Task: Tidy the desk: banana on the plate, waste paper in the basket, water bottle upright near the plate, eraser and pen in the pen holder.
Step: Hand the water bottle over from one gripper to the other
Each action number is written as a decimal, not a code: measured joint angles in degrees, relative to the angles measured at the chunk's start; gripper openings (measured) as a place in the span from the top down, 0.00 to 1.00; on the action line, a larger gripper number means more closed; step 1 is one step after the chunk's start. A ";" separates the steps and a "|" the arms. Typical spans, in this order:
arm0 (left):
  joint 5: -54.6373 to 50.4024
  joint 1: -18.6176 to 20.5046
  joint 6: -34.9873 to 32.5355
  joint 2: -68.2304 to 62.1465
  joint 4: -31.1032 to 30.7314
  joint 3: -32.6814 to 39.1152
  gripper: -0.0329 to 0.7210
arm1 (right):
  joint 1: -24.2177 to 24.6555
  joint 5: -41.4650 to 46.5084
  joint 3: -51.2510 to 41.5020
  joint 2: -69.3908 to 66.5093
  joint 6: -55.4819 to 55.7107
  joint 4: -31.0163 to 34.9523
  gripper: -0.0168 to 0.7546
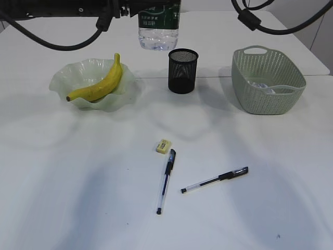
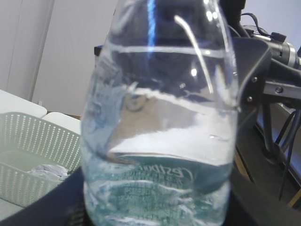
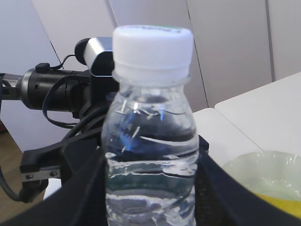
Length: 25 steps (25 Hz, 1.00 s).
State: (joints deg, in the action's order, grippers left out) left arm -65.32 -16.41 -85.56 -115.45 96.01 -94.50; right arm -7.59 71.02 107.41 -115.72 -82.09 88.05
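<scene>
White table [image 1: 78, 177] spreads well below your pincers. Both wrist views show them pinching the water bottle [image 1: 158, 23] upright in the air: the left [image 2: 155, 188] at its label, the right [image 3: 150, 197] under the cap, which the exterior view crops. Below it stand the pen holder [image 1: 182, 71], banana [image 1: 99, 82] on the plate [image 1: 62, 78], and basket [image 1: 268, 80].
</scene>
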 joint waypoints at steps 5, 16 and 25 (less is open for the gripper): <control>0.12 0.00 0.00 0.00 0.09 0.00 0.42 | 0.00 -0.10 0.00 0.00 0.00 0.00 0.51; 0.36 0.00 0.00 0.00 0.65 0.00 0.42 | 0.00 -0.20 0.00 -0.02 -0.16 1.06 0.51; 0.45 0.00 0.00 0.00 1.21 0.00 0.42 | 0.00 -0.31 0.00 -0.12 -0.27 1.66 0.50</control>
State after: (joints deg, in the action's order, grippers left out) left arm -64.87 -16.41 -85.56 -115.45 97.21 -94.50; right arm -7.59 70.71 107.41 -115.84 -82.36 89.71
